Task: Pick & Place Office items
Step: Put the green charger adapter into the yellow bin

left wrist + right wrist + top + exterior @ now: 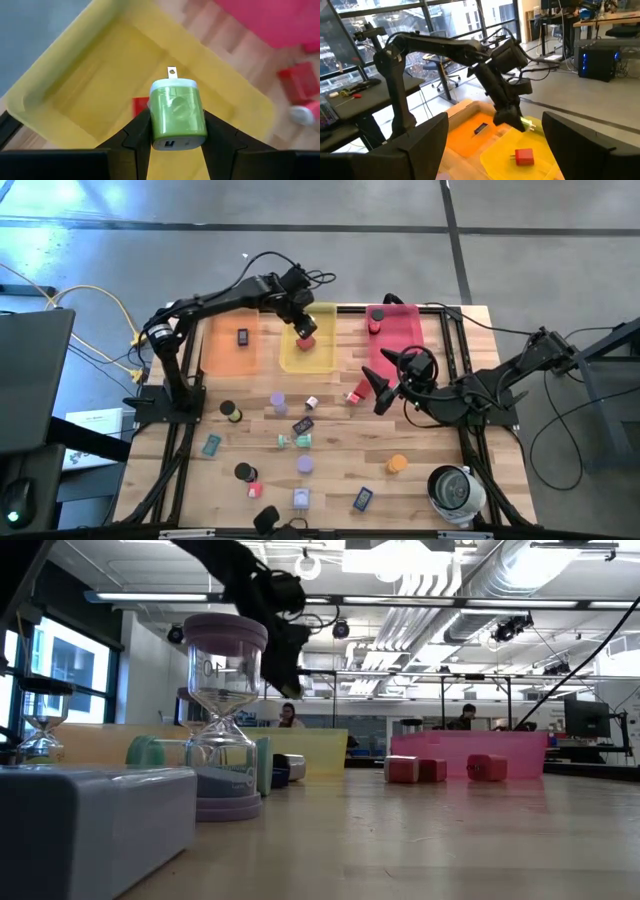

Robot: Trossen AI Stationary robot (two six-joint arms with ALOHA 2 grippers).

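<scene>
Charger [177, 112], green with prongs pointing away, sits pinched in the left gripper [177, 131] directly above the yellow tray [60, 80]; right gripper [490, 150] waits wide, mid-table.

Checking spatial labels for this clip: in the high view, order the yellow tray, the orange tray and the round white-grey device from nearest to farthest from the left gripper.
1. Yellow tray: directly beneath the left gripper.
2. Orange tray: beside the yellow one, toward the left arm's base.
3. Round white-grey device: far corner, by the right arm.
</scene>
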